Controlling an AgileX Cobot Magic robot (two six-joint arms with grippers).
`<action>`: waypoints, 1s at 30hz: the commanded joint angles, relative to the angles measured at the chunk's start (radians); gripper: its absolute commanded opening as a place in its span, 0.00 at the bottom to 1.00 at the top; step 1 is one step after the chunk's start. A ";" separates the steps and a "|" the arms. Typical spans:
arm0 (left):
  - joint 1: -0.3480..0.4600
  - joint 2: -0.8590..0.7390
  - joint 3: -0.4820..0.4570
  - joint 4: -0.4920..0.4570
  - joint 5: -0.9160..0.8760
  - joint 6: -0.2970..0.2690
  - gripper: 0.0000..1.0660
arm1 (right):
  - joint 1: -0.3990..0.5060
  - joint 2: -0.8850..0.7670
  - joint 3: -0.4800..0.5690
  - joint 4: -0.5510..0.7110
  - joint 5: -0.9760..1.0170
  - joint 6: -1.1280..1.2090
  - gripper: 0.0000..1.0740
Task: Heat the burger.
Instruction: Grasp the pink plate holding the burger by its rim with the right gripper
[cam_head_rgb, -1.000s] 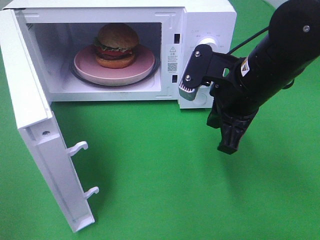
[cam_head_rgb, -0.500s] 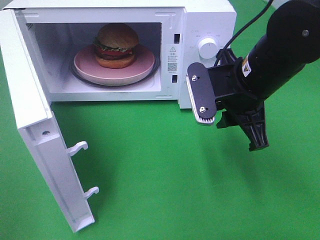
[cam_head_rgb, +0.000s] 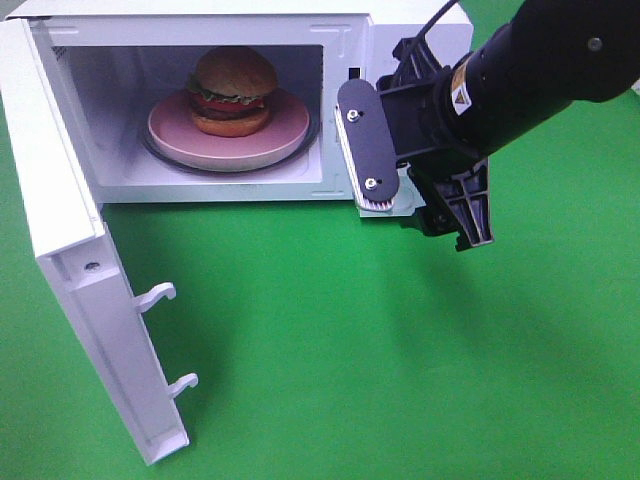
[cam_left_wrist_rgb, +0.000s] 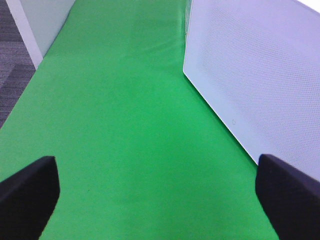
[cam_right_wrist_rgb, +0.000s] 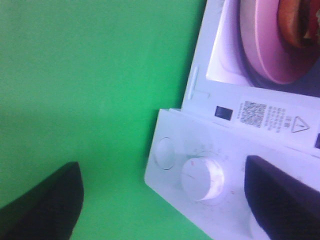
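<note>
Since a second ago, my black right gripper (cam_head_rgb: 415, 175) has risen in front of the control panel of the white microwave oven (cam_head_rgb: 400, 25) and its jaws have spread wide, with nothing between them. My right wrist view shows a white round dial (cam_right_wrist_rgb: 200, 179) between the two fingers. My left gripper (cam_left_wrist_rgb: 150, 200) is also released, over the green table cover (cam_head_rgb: 380, 350). The burger with golden bun, lettuce and tomato (cam_head_rgb: 234, 90) stands upright, dome up, on the round pink plate (cam_head_rgb: 285, 130) inside the oven, whose white door (cam_head_rgb: 70, 260) hangs open.
</note>
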 joint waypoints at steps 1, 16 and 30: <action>0.001 -0.005 0.003 0.000 -0.009 0.002 0.94 | 0.025 0.043 -0.051 -0.054 0.001 0.028 0.79; 0.001 -0.005 0.003 0.000 -0.009 0.002 0.94 | 0.044 0.268 -0.257 -0.081 -0.070 0.056 0.78; 0.001 -0.005 0.003 0.000 -0.009 0.002 0.94 | 0.044 0.455 -0.439 -0.076 -0.117 0.055 0.77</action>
